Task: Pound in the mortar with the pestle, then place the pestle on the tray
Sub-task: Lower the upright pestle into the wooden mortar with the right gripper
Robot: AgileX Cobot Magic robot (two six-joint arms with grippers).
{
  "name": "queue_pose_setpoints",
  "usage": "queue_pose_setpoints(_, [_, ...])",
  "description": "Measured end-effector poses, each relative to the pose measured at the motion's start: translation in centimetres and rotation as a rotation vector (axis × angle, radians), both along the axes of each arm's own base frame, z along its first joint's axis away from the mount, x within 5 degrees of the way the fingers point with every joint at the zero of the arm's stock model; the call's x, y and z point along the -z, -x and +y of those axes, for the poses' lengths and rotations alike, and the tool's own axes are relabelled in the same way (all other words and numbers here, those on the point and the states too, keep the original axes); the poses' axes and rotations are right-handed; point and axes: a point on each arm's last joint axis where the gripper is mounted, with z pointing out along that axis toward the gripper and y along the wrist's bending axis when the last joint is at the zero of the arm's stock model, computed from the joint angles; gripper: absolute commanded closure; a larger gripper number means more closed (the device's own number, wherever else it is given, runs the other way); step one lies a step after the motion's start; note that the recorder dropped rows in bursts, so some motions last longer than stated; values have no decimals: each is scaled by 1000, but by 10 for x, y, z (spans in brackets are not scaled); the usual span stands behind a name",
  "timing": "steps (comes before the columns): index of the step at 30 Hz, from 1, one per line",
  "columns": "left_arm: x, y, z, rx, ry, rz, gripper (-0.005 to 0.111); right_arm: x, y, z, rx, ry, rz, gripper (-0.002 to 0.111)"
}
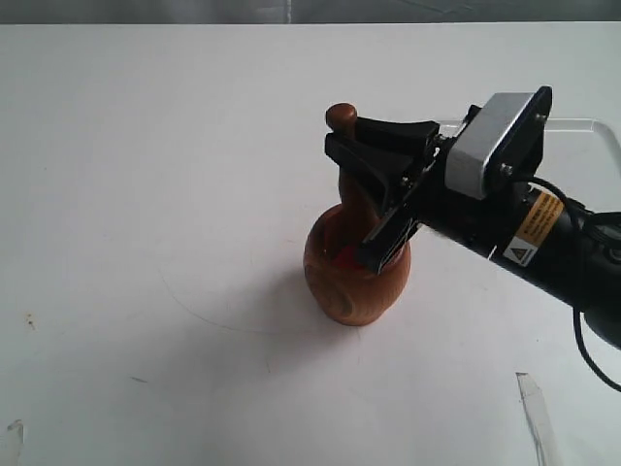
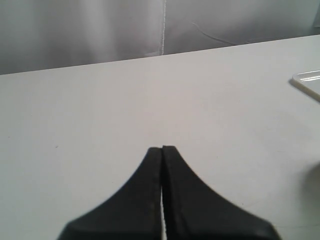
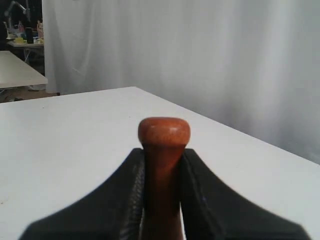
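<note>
The right gripper [image 1: 346,138] was clamped narrowly on the thin neck of the pestle [image 1: 341,117], just below its small knob, both fingers [image 3: 135,190] pressed against the wood. The pestle stood nearly upright, its thick end down inside the mortar [image 1: 354,282], where something red showed at the bottom. The mortar sat near the middle of the white table [image 1: 146,194], and the tray [image 1: 604,138] lay beyond the arm, well apart. The left gripper [image 2: 162,150] hung over bare table with its fingers pressed together, empty, so nothing steadied the mortar. Pounding well probably called for short, straight up-and-down strokes with the thick end below the rim, since any sideways push could slide or tip the unheld cup
</note>
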Motion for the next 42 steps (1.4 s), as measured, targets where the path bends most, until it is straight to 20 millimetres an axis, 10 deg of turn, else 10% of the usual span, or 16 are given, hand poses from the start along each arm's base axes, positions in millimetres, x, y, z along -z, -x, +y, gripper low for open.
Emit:
queue_pose_setpoints(19, [0,0,0,0,0,0,107,36,-3,12,-58,18,106,108])
queue_pose_setpoints(31, [0,0,0,0,0,0,107,-21,7,1,-31,-40,-115,108])
queue_pose_setpoints(42, [0,0,0,0,0,0,107,36,-5,11,-41,51,44,108])
